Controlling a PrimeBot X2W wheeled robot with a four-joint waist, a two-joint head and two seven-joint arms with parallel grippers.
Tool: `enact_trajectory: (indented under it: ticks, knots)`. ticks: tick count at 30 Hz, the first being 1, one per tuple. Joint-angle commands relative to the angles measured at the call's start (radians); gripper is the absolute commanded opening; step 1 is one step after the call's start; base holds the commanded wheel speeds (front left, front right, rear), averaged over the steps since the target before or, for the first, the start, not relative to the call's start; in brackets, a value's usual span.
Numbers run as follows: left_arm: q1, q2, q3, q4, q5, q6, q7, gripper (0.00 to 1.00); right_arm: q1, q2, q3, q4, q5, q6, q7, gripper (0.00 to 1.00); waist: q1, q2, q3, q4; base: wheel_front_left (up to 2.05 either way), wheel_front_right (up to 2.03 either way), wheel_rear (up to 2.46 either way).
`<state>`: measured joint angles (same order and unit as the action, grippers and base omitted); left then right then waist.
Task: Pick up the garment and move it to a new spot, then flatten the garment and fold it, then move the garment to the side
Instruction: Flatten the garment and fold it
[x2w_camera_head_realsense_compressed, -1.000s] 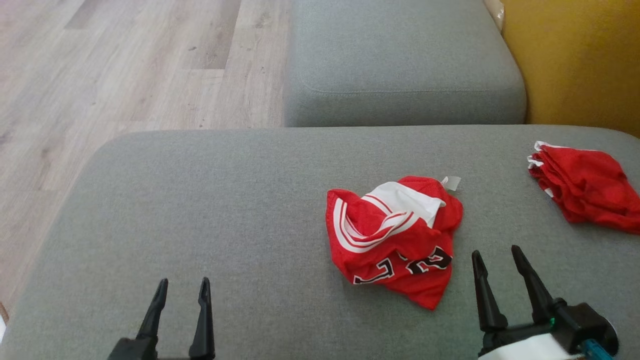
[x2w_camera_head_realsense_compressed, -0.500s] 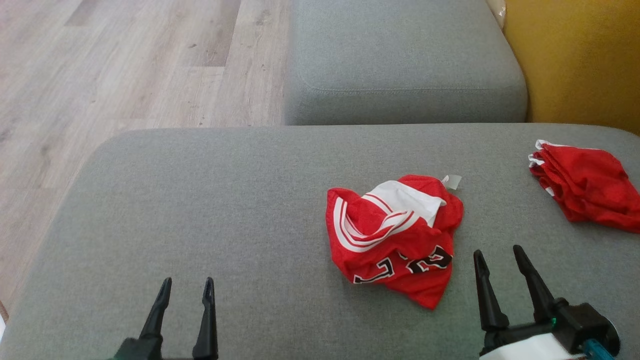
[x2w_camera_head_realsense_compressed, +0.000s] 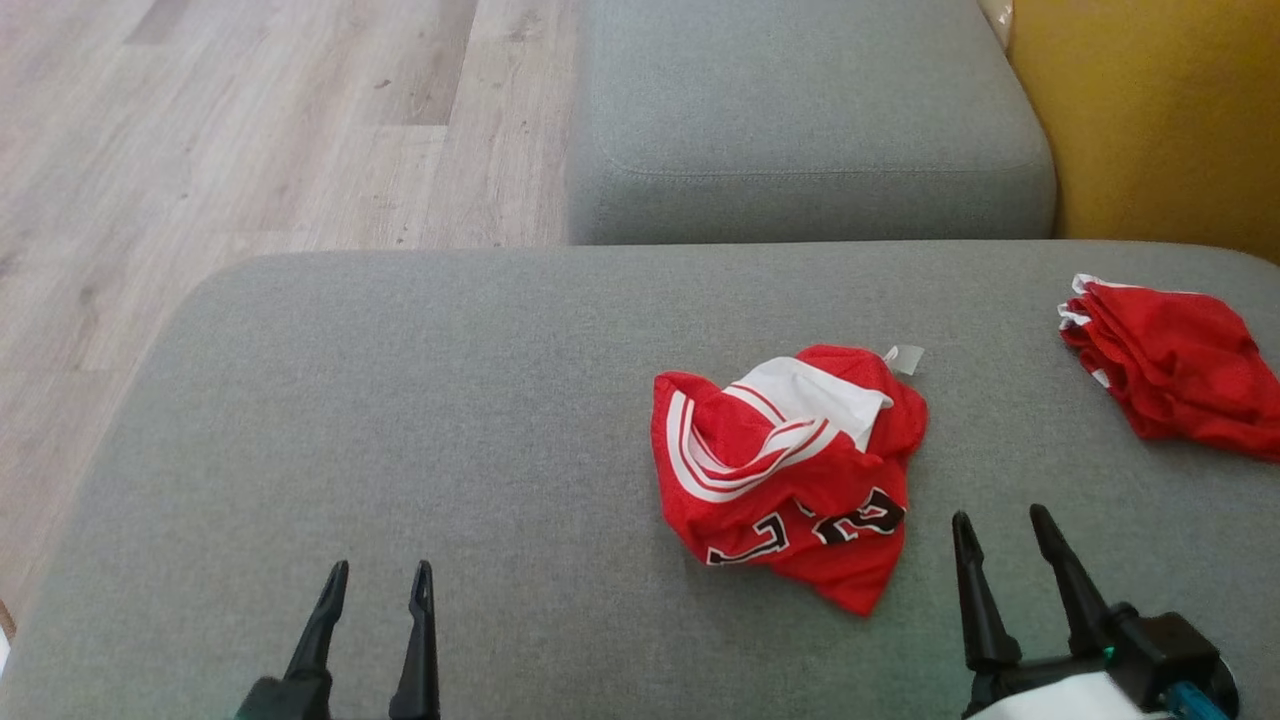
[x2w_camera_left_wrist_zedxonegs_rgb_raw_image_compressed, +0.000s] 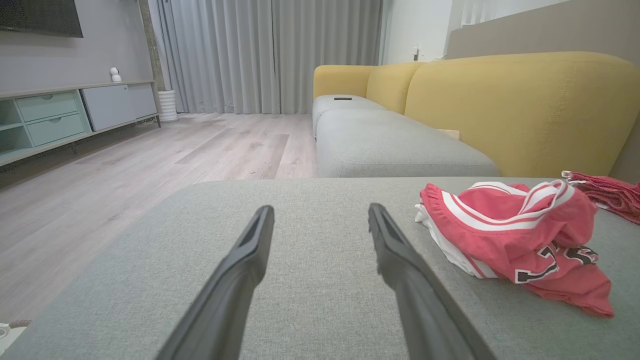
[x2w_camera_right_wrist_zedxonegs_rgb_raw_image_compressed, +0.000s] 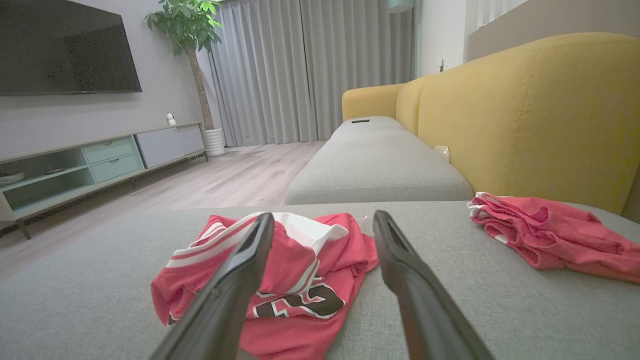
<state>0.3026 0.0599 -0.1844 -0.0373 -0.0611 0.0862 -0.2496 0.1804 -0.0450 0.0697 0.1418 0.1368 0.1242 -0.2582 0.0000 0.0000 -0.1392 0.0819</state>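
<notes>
Sofa seat (x2w_camera_head_realsense_compressed: 400, 420), grey, bears the crumpled red garment (x2w_camera_head_realsense_compressed: 790, 470) right of centre, with a second red cloth (x2w_camera_head_realsense_compressed: 1170, 375) near the yellow backrest (x2w_camera_head_realsense_compressed: 1150, 110). Left gripper (x2w_camera_head_realsense_compressed: 382, 568) and right gripper (x2w_camera_head_realsense_compressed: 1001, 515) hover over it, jaws apart, empty. Wood floor (x2w_camera_head_realsense_compressed: 250, 130) lies beyond; the far cushion (x2w_camera_left_wrist_zedxonegs_rgb_raw_image_compressed: 390, 145) holds a dark thing (x2w_camera_left_wrist_zedxonegs_rgb_raw_image_compressed: 342, 98), perhaps a remote.

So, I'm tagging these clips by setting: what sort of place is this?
Most likely a home living room: a yellow-backed sofa, a wall-mounted TV above a low media cabinet, and floor-length curtains.
</notes>
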Motion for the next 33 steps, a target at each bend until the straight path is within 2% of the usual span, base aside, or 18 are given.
enact_trajectory:
  ticks: [1,16,20,24,30,33]
  knots:
    - [-0.055,-0.010,0.025,-0.030,0.009,-0.004,-0.012,1.00,-0.032,-0.005,0.025,-0.029,-0.005,0.007,-0.004,1.00,0.0000,0.0000,0.001,0.000,0.00,0.00,0.00]
    - [-0.074,-0.010,0.004,-0.019,0.009,-0.003,-0.012,1.00,-0.047,-0.005,0.033,0.013,-0.019,0.007,-0.004,1.00,0.0000,0.0000,0.006,-0.010,0.00,0.00,0.00]
    - [-0.088,-0.010,-0.022,-0.010,0.009,-0.019,-0.012,1.00,-0.050,-0.005,0.027,0.014,-0.011,0.007,-0.004,1.00,0.0000,0.0000,0.008,-0.011,0.00,0.00,0.00]
    - [-0.130,-0.010,-0.095,0.018,0.011,-0.056,-0.012,1.00,-0.054,-0.005,0.032,0.016,-0.016,0.007,-0.004,1.00,0.0000,0.0000,0.012,-0.013,0.00,0.00,0.00]
    - [-0.255,-0.010,-0.267,0.127,0.001,-0.122,-0.012,1.00,-0.079,-0.005,0.043,0.038,0.002,0.007,-0.004,1.00,0.0000,0.0000,0.029,-0.035,0.00,0.00,0.00]
    - [-0.342,-0.010,-0.353,0.175,-0.019,-0.135,-0.012,1.00,-0.104,-0.005,0.076,0.048,-0.007,0.007,-0.004,1.00,0.0000,0.0000,0.045,-0.059,0.00,0.00,0.00]
